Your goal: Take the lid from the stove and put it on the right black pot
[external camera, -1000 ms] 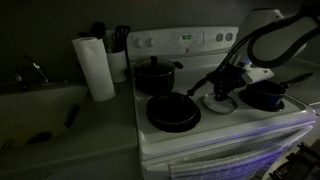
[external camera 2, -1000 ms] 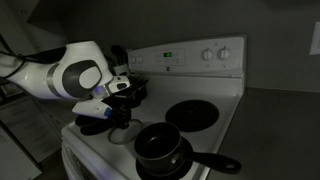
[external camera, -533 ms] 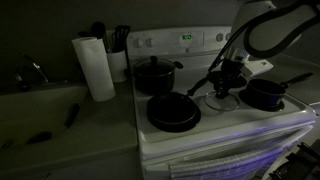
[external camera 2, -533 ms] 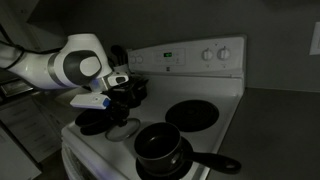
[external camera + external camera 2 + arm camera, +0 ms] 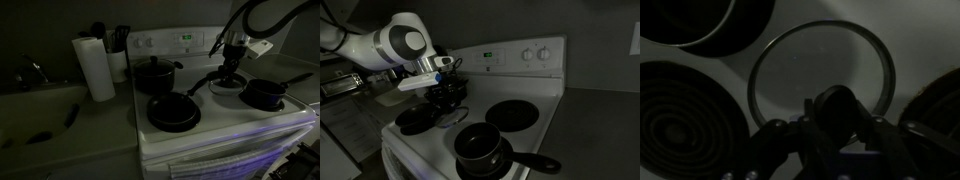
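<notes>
My gripper (image 5: 231,70) hangs over the white stove (image 5: 200,128), shut on the centre knob of the lid (image 5: 228,85). The lid is held a little above the stove top. In the wrist view the lid (image 5: 820,60) shows as a glass disc with a metal rim, its dark knob between my fingers (image 5: 840,118). The right black pot (image 5: 265,95), a small saucepan with a long handle, stands just right of the lid. It is nearest the camera in an exterior view (image 5: 480,148), with my gripper (image 5: 445,97) behind it to the left.
A flat black frying pan (image 5: 173,112) sits at the front left of the stove. A larger black pot (image 5: 155,75) stands behind it. A paper towel roll (image 5: 97,68) and a utensil holder (image 5: 118,64) are on the counter beside the sink (image 5: 40,100).
My gripper has risen from the stove top with the lid in it and shifted slightly toward the back panel. The pots and pans have not moved.
</notes>
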Controlling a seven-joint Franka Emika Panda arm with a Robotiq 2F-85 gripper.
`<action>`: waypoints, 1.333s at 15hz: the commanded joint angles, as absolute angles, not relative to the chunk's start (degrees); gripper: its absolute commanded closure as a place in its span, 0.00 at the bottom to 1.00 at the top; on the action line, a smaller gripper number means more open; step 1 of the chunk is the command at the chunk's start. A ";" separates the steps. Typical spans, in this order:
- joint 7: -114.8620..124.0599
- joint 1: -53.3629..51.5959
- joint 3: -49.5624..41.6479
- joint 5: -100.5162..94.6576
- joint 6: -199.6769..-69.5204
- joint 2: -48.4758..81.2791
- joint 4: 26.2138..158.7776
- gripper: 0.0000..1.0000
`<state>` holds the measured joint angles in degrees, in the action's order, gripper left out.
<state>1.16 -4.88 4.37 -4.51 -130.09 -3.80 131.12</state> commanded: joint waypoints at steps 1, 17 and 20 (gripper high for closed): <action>-5.24 -3.47 2.93 -7.11 -126.45 -5.75 129.76 0.85; -20.86 -2.75 -2.53 -7.39 -128.39 -18.41 134.69 0.85; -20.92 -2.88 -3.69 -6.59 -128.03 -20.43 137.00 0.85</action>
<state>-18.98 -3.45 -3.07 -8.27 -128.79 -17.01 133.91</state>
